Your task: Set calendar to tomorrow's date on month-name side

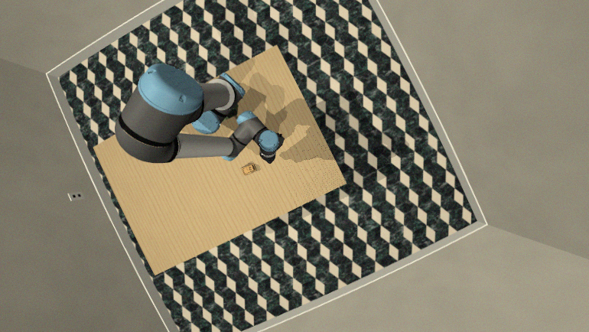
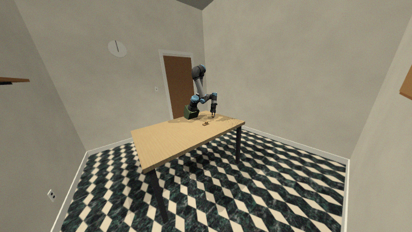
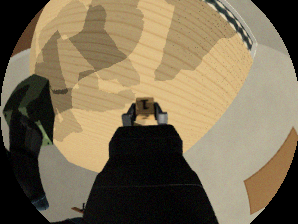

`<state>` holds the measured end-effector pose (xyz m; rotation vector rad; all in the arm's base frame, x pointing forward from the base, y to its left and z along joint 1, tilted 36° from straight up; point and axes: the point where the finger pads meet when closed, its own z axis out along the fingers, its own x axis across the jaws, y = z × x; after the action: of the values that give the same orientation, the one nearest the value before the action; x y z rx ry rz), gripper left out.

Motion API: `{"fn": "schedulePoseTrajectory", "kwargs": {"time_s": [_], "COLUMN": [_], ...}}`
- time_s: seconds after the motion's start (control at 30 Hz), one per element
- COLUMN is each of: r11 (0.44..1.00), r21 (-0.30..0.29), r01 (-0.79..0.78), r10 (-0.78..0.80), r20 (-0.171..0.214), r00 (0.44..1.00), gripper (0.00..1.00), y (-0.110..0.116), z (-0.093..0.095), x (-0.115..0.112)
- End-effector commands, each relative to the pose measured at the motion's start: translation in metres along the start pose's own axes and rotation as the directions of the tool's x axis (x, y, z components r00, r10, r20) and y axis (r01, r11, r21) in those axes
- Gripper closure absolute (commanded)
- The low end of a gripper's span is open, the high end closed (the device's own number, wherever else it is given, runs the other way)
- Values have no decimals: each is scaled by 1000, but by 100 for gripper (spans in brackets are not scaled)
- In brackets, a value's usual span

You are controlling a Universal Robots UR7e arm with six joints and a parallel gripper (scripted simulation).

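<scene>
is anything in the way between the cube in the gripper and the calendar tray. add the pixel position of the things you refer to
Nothing visible stands between the held cube (image 3: pixel 145 105) (image 2: pixel 213 115) and the tray (image 2: pixel 205 124) (image 1: pixel 244 172); only bare tabletop (image 1: pixel 206 197) (image 2: pixel 173 141) shows between them.
</scene>
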<state>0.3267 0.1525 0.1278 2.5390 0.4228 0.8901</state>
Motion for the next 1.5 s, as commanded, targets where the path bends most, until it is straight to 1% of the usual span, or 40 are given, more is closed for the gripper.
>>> {"fn": "schedulePoseTrajectory", "kwargs": {"time_s": [0.0, 0.33, 0.5, 0.77, 0.83, 1.0, 1.3, 1.47], "r11": [1000, 999, 999, 994, 994, 986, 968, 964], "r21": [29, 34, 50, 113, 113, 166, 249, 267], "r01": [2, 2, 4, 7, 7, 7, 5, 4], "r10": [-2, -2, -4, -9, -9, -10, -7, -5], "r20": [-7, -6, -1, 13, 13, 17, 6, 0], "r00": [1000, 1000, 1000, 1000, 1000, 1000, 1000, 1000], "gripper": [40, 40, 40, 40, 40, 40, 40, 40], "y": [0, 0, 1, 1, 1, 2, 3, 3], "z": [-1, -1, 0, 2, 2, 3, 1, 1], "x": [1, 1, 0, -2, -2, -3, -1, 0]}}
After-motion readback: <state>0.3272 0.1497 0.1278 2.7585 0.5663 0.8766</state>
